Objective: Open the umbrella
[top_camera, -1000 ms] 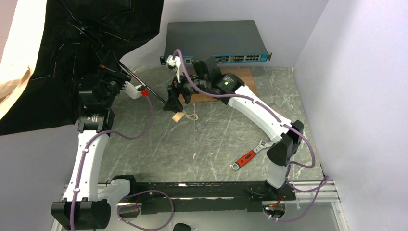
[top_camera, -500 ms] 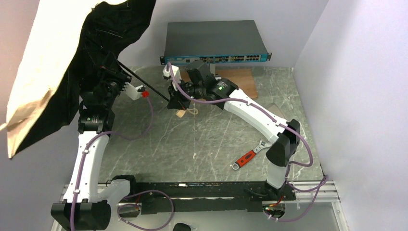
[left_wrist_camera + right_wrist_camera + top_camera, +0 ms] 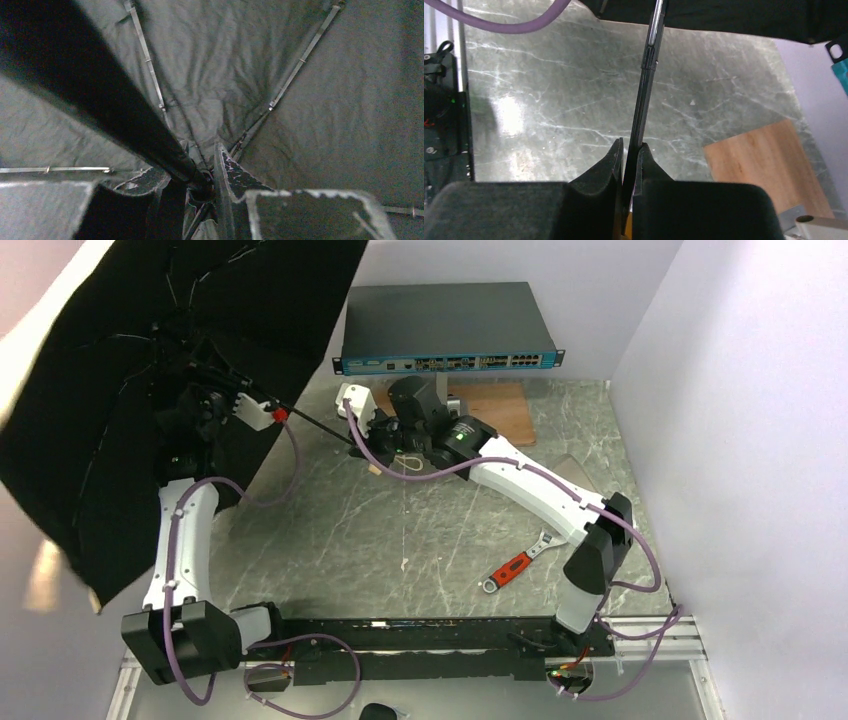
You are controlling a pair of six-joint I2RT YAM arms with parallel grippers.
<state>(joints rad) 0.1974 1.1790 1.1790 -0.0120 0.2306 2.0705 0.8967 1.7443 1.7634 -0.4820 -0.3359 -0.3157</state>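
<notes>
Marble bench [image 3: 330, 540] carries a wrench [image 3: 515, 567] nearest, farther in the right end effector [image 3: 629, 160] is pinching the black shaft [image 3: 647, 70] of the umbrella [image 3: 110, 410], which stands open, black lining showing, at the far left, where the left end effector [image 3: 192, 167] straddles that shaft, its grip impossible to tell.

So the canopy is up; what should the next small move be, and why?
Probably draw the left gripper back along the shaft, out from under the umbrella. Its canopy is spread with ribs stretched out, the left fingers stand apart either side of the shaft, and the right gripper is shut on the shaft.
</notes>
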